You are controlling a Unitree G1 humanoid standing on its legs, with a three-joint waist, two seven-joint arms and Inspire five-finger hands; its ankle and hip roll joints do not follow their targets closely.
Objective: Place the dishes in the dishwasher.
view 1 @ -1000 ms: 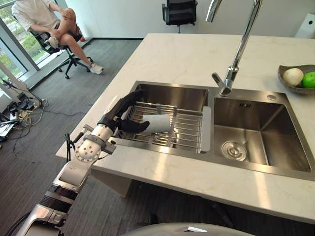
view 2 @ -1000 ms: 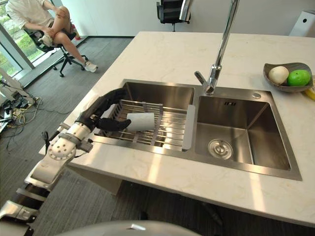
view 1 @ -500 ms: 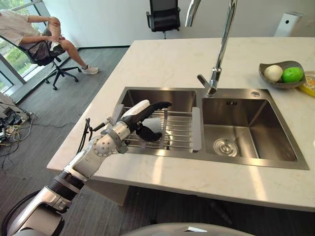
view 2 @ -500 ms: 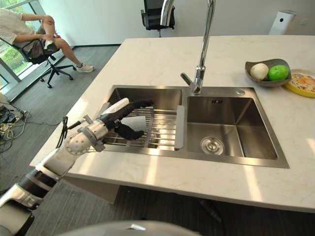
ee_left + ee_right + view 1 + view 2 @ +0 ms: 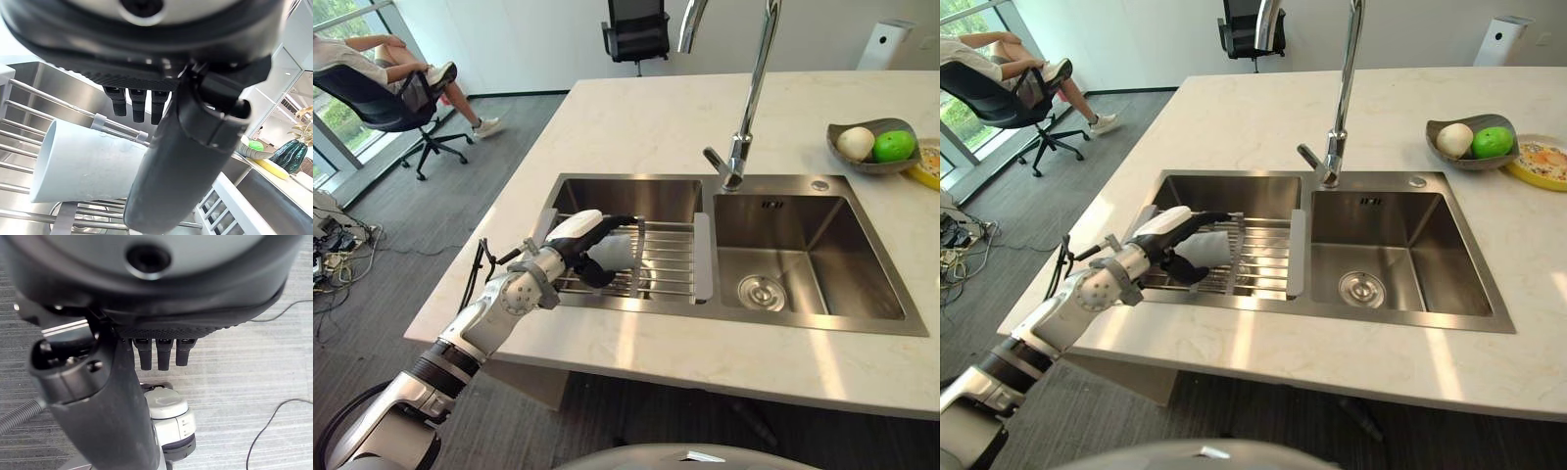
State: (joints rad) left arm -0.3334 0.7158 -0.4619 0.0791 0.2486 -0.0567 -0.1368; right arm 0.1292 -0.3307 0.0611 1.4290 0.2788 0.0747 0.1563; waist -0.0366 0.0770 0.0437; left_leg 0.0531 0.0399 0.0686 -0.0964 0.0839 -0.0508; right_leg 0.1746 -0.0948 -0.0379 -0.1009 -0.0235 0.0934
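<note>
A white cup (image 5: 621,252) lies on its side on the wire rack (image 5: 666,259) in the left basin of the sink. My left hand (image 5: 579,235) reaches in from the counter's near-left edge and is open around the cup. Its fingers (image 5: 138,104) lie over the cup's far side and its thumb (image 5: 171,166) crosses the near side of the cup (image 5: 83,164). The cup still rests on the rack. My right hand (image 5: 110,401) hangs over grey carpet with its fingers (image 5: 161,352) relaxed and nothing in it.
A tall faucet (image 5: 747,108) stands between the basins; the right basin (image 5: 813,269) holds nothing but its drain. On the pale counter (image 5: 646,117) at far right sit a grey bowl (image 5: 871,147) of fruit and a yellow plate (image 5: 1540,162). A person sits far left (image 5: 382,78).
My left hand's fingers, spread above the cup half a second ago, have come down around it, still open. The camera has shifted slightly. The seated person has turned in the chair.
</note>
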